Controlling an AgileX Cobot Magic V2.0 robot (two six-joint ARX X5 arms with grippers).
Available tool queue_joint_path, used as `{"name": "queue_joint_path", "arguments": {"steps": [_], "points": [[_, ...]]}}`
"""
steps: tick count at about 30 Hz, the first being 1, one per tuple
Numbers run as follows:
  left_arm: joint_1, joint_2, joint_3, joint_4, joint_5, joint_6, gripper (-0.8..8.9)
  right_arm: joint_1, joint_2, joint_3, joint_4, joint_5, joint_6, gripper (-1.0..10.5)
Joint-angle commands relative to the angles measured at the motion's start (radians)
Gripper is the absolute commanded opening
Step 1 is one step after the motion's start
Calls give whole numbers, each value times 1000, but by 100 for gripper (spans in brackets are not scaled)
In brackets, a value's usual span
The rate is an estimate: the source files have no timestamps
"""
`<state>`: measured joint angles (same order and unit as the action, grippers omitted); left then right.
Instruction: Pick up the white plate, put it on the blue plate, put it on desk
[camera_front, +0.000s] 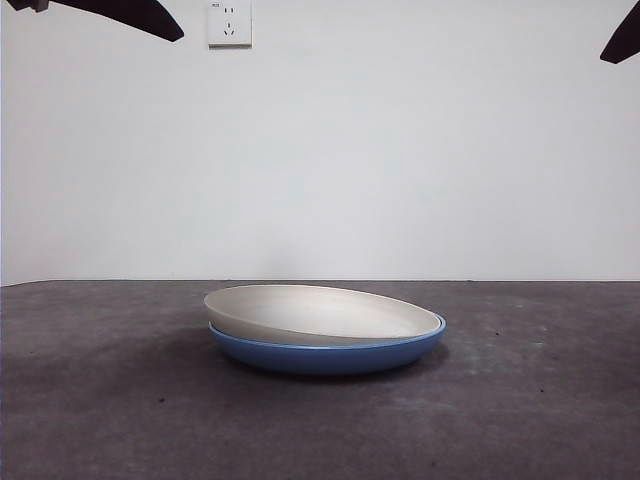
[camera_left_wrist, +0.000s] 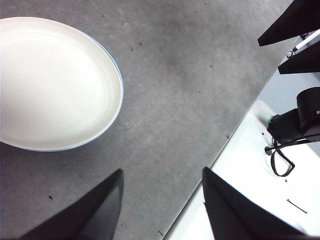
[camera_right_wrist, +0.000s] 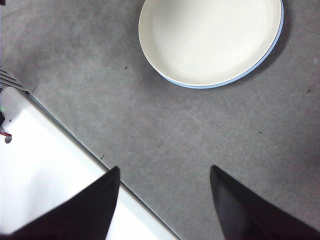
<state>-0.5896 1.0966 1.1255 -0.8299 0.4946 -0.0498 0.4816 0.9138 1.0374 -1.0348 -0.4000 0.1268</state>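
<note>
The white plate (camera_front: 320, 312) lies inside the blue plate (camera_front: 330, 354) on the desk (camera_front: 100, 400), tilted, its left rim raised. In the left wrist view the white plate (camera_left_wrist: 52, 82) covers the blue plate, of which only a thin rim (camera_left_wrist: 114, 65) shows. In the right wrist view the white plate (camera_right_wrist: 210, 37) again hides all but the blue rim (camera_right_wrist: 260, 67). My left gripper (camera_left_wrist: 162, 205) is open and empty, high above the desk, apart from the plates. My right gripper (camera_right_wrist: 165, 202) is open and empty, also high and apart.
The desk's edge (camera_left_wrist: 220, 150) meets a white surface (camera_left_wrist: 250, 185) with black cables and a camera mount (camera_left_wrist: 295, 125). A white surface (camera_right_wrist: 45, 170) also borders the desk in the right wrist view. A wall socket (camera_front: 229, 23) is on the back wall. Black arm tips show at the top corners (camera_front: 130, 15).
</note>
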Motion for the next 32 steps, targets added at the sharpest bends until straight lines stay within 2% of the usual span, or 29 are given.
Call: {"name": "queue_joint_path", "arguments": {"steps": [1, 4, 5, 32], "points": [[-8, 3, 10, 8, 4, 5, 231, 6, 6, 18, 9, -3, -19, 202], [-8, 3, 10, 8, 4, 5, 54, 6, 6, 18, 9, -3, -35, 1], [-8, 3, 10, 8, 4, 5, 1, 6, 6, 18, 9, -3, -35, 8], [-7, -8, 10, 8, 4, 5, 10, 6, 6, 18, 68, 7, -34, 8]]}}
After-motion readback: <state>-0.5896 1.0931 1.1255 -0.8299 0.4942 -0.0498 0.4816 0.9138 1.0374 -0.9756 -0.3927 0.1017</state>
